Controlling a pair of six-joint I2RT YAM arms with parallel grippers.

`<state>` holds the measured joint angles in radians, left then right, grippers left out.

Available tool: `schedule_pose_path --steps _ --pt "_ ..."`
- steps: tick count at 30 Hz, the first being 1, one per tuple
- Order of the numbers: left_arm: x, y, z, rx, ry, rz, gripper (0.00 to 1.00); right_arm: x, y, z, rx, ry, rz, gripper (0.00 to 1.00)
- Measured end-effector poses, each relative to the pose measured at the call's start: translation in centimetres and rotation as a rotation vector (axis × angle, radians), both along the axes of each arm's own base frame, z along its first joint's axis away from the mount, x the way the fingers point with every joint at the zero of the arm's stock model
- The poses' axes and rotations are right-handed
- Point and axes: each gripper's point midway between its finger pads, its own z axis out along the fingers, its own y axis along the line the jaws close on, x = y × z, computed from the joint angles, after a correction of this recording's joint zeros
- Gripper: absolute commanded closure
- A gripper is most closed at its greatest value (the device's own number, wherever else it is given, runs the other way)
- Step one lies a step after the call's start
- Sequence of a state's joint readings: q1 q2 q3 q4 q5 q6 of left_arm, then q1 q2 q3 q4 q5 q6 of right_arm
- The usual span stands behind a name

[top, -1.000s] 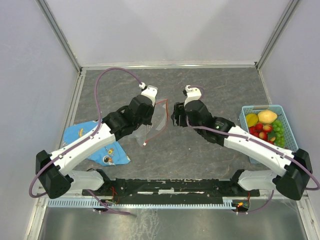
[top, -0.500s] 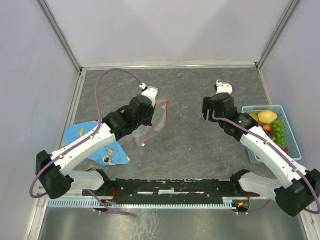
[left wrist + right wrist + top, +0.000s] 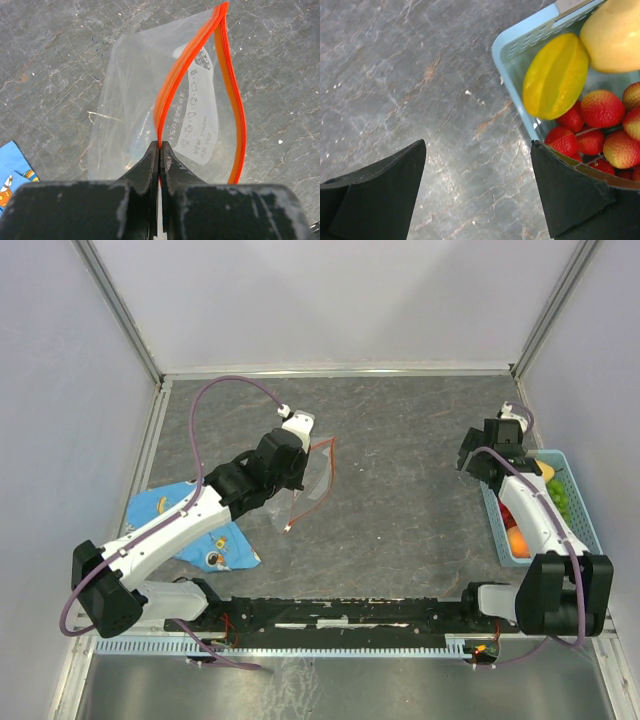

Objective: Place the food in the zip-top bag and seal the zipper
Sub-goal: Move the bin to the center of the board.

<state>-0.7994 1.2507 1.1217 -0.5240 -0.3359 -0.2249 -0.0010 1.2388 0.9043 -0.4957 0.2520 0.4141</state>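
A blue patterned cloth [image 3: 180,515] is seen nearest the arm bases, on the left of the grey table [image 3: 400,440]. Just beyond it, the zip-top bag [image 3: 135,100] is held by the left gripper [image 3: 160,147], whose fingers [image 3: 147,165] are pressed together on one lip of the zipper [image 3: 187,60]. The other orange-red lip is bowed away, so the mouth is left gaping. A white label patch [image 3: 197,120] is shown through the clear plastic. Well apart, at the table's right edge, the food is seen in a light-blue basket [image 3: 515,45]: a yellow ridged piece [image 3: 552,75], red lychees [image 3: 600,107] and a pale yellow fruit [image 3: 615,32]. The right gripper [image 3: 477,147] is poised just beside the basket's far-left corner, its fingers [image 3: 380,185] spread wide with nothing held between them.
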Motion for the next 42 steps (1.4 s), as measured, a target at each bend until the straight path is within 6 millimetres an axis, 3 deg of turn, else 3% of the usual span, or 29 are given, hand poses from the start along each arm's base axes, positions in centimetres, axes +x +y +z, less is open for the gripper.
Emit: schedule_pose_path --steps 5,10,14,30,42 --pt "0.2 0.0 -0.4 0.004 0.009 0.002 0.97 1.4 -2.0 -2.3 0.021 0.030 -0.050 0.07" --pt "0.3 -0.1 -0.8 0.013 0.018 0.003 0.97 2.4 -2.3 -4.8 0.021 0.094 -0.038 0.09" --pt "0.4 0.0 -0.9 0.015 0.021 0.006 0.97 4.2 -2.0 -5.0 0.038 0.097 -0.009 0.15" --pt "0.7 0.4 -1.0 0.004 0.032 0.013 0.97 11.8 4.4 -4.5 0.167 0.036 0.193 0.19" --pt "1.1 0.9 -1.1 -0.006 0.041 0.024 0.97 15.8 10.1 -3.6 0.209 0.000 0.306 0.20"
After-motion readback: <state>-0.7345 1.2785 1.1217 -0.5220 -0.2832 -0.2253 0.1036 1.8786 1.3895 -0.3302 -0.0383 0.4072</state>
